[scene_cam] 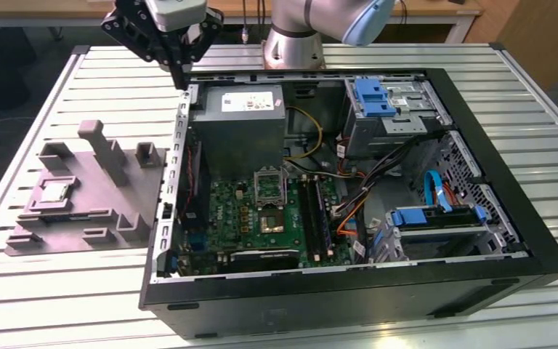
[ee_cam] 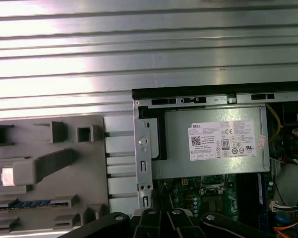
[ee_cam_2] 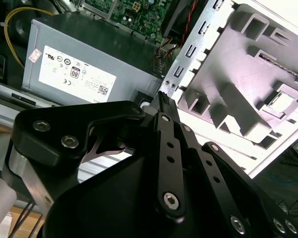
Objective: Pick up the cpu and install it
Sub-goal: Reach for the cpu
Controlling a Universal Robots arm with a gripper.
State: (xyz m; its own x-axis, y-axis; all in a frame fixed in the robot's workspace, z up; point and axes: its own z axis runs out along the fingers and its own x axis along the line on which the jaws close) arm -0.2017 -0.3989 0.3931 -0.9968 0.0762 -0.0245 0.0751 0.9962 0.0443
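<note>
In the exterior view the hand (scene_cam: 180, 78) hangs over the far corner of the open computer case (scene_cam: 357, 294), at about 11 o'clock from the case's middle. Its fingers are drawn together to a point with nothing between them; the second wrist view shows the same, the hand (ee_cam_2: 162, 97) closed and empty above the case's metal edge.

The cpu (scene_cam: 54, 192) lies flat in a recess of the grey moulded holder (scene_cam: 99, 218), which sits on the slatted table (scene_cam: 85, 305) just beside the case, at 9 o'clock from it. From the hand the cpu is at roughly 7 o'clock and well apart. It shows as a pale square in both wrist views (ee_cam_2: 283, 101) (ee_cam: 7, 176), seated in the holder (ee_cam: 39, 141) next to an upright grey post.

Inside the case the grey power supply (scene_cam: 245, 120) sits at 12 o'clock from the green motherboard (scene_cam: 250, 214). The metal-framed socket (scene_cam: 269, 185) on the board is near the power supply, at 5 o'clock from the hand.
</note>
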